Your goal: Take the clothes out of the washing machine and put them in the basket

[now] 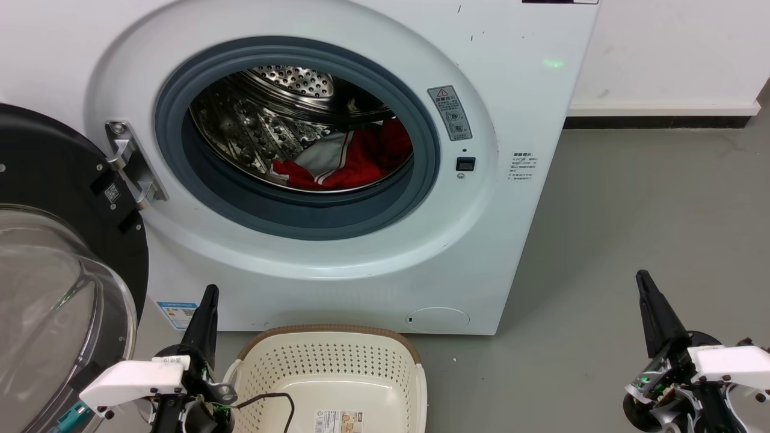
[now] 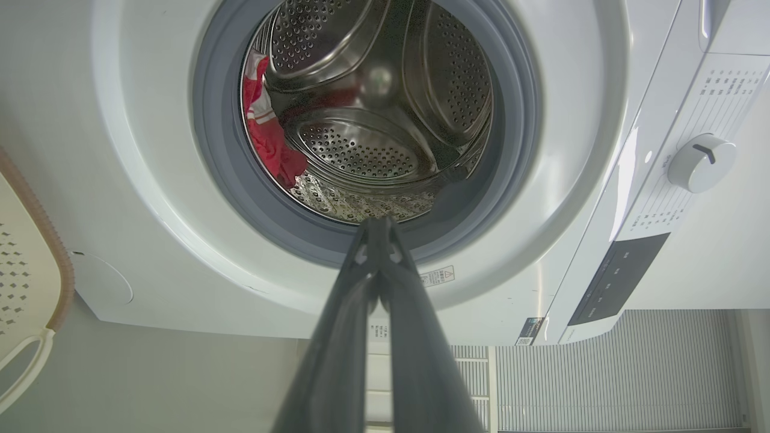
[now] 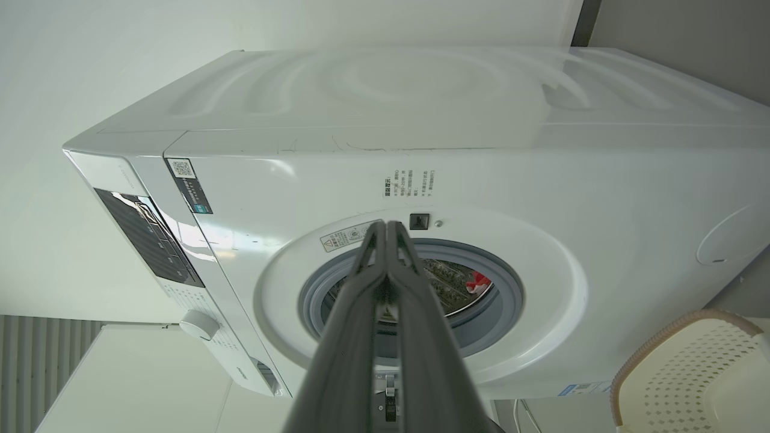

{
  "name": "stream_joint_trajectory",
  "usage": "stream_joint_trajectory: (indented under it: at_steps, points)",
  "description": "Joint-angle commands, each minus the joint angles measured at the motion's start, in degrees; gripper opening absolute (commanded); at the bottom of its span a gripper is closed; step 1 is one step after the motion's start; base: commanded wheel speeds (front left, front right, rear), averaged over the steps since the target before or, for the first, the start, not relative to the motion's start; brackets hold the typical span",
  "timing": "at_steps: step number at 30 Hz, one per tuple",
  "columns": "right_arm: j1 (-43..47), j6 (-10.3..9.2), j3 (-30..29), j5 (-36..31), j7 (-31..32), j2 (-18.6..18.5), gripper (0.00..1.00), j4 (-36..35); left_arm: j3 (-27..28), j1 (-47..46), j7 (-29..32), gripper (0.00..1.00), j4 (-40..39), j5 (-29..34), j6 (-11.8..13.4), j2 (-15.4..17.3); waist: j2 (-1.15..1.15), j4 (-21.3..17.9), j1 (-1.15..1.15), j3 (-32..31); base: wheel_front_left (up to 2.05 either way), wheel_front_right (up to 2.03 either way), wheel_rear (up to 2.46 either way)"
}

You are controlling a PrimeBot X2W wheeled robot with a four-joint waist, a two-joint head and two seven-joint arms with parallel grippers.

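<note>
Grippers are idling at the frame's bottom corners, left gripper [image 1: 209,291] and right gripper [image 1: 641,275] both with fingers pressed together, gripping nothing. Basket [image 1: 328,355] is sitting bottom centre; clothes [image 1: 352,161] are lying inside the washing machine [image 1: 511,228] drum, upper centre.

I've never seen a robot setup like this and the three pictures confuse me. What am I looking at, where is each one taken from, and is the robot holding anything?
One moment, three cameras. The head camera looks down at a white washing machine with its door swung open. Red and white clothes lie in the steel drum. A cream basket stands on the floor in front, with nothing in it but a label. The dark spikes low in that view are the left gripper and right gripper. The other two pictures come from wrist cameras looking along each gripper's fingers, so the washer appears tilted. Both pairs of jaws are shut and hold nothing.
</note>
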Motion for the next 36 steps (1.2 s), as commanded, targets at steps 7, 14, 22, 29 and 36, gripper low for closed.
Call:
stream_joint_trajectory:
  at_steps: [7, 14, 22, 29, 36]
  points:
    - [-0.7, -0.02, 0.0, -0.29, 0.05, 0.13, 0.0, 0.07, 0.1, -0.36, 0.18, 0.0, -0.01, 0.0, -0.13, -0.07, 0.0, 0.0, 0.0, 0.0, 0.0, 0.0, 0.0]
    - [-0.7, -0.02, 0.0, -0.28, 0.04, 0.13, 0.0, 0.07, 0.1, -0.36, 0.18, 0.0, -0.01, 0.0, -0.13, -0.07, 0.0, 0.0, 0.0, 0.0, 0.0, 0.0, 0.0]
    - [1.11, -0.01, 0.49, -0.42, -0.97, 0.1, 1.0, 0.24, -1.34, 0.75, -1.17, 1.0, 0.62, 0.49, 0.02, -0.11, 0.0, -0.01, 0.0, 0.02, 0.0, 0.0, 0.0]
    - [1.79, -0.01, 1.65, -3.95, -3.13, -0.59, 1.0, -1.06, -2.01, 0.55, -3.19, 1.0, -0.56, 3.65, 0.02, -0.09, 0.0, -0.01, 0.0, 0.05, 0.0, 0.0, 0.0]
    - [2.31, -0.01, 1.16, -12.05, -5.01, -0.53, 1.0, -3.38, -2.36, 0.2, -5.02, 1.0, -2.3, 12.19, 0.02, -0.08, 0.0, -0.04, 0.0, 0.1, 0.0, 0.0, 0.0]
